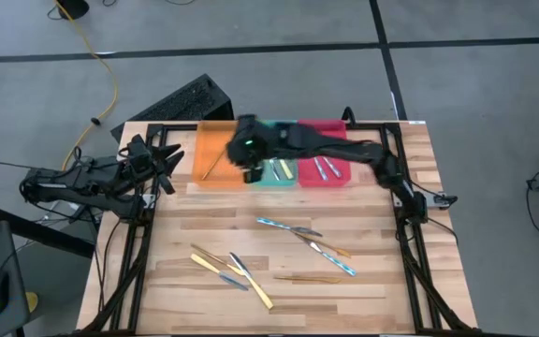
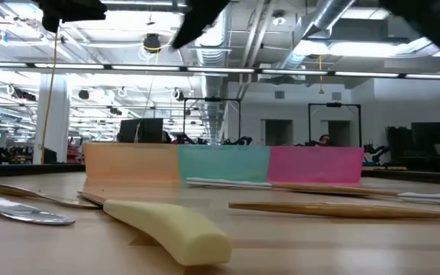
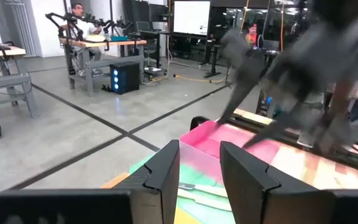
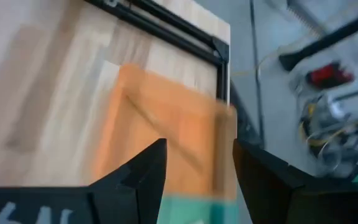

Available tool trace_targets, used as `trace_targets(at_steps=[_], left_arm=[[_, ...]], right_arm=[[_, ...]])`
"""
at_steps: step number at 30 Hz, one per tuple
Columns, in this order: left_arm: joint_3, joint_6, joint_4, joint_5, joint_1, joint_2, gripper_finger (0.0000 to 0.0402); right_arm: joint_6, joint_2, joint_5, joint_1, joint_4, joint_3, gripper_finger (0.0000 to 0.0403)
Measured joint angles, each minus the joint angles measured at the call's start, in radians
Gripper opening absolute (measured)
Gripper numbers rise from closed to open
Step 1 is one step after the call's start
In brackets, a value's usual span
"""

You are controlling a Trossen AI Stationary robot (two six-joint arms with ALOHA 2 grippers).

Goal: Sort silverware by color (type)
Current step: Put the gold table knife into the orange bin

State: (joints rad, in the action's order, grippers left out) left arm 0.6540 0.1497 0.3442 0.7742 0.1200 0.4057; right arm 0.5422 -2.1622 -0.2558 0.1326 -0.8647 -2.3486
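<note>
Silverware lies scattered on the near half of the table: silver pieces with bluish handles (image 1: pixel 293 227), yellow-handled ones (image 1: pixel 251 285) and thin bronze ones (image 1: pixel 307 278). At the far edge stand an orange tray (image 1: pixel 211 150) holding a bronze utensil (image 1: pixel 215 164), a teal tray (image 1: pixel 274 175) holding a yellow piece (image 1: pixel 284 169), and a red tray (image 1: pixel 337 173) holding silver pieces (image 1: pixel 324 168). My right gripper (image 4: pixel 197 168) hangs open and empty above the orange tray (image 4: pixel 166 130), near its border with the teal one. My left gripper (image 3: pixel 199 163) stays open and empty at the table's left edge.
The right arm (image 1: pixel 344 145) reaches across the red and teal trays from the right side. A black metal frame (image 1: pixel 143 234) runs along the table's edges. In the low view a yellow handle (image 2: pixel 174 225) lies close in front, with a bronze piece (image 2: pixel 342 208) behind it.
</note>
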Motion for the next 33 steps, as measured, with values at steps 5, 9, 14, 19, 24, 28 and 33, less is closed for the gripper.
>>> trace_targets(at_steps=[5,9,14,19,24,28,33], left_arm=[[0.0,0.001,0.008,0.0,0.0,0.0,0.01],[0.0,0.002,0.008,0.0,0.0,0.0,0.01],[0.0,0.002,0.009,0.0,0.0,0.0,0.01],[0.0,0.001,0.022,0.0,0.0,0.0,0.01],[0.0,0.001,0.043,0.0,0.0,0.0,0.01],[0.0,-0.005,0.044,-0.009,0.0,0.0,0.01],[0.0,-0.005,0.044,-0.009,0.0,0.0,0.01]], right_arm=[[-0.2,0.167,0.029,-0.019,-0.318,-0.001,0.0207],[-0.423,0.249,0.094,-0.03,-0.535,-0.001,0.0207],[-0.649,0.303,0.152,-0.078,-0.701,0.022,0.0207],[-0.743,0.384,0.141,-0.202,-0.683,0.194,0.0207],[-0.933,0.476,0.023,-0.333,-0.67,0.484,0.0207],[-1.148,0.579,-0.002,-0.417,-0.53,0.772,0.0207],[-1.312,0.66,0.026,-0.515,-0.142,1.091,0.0207]])
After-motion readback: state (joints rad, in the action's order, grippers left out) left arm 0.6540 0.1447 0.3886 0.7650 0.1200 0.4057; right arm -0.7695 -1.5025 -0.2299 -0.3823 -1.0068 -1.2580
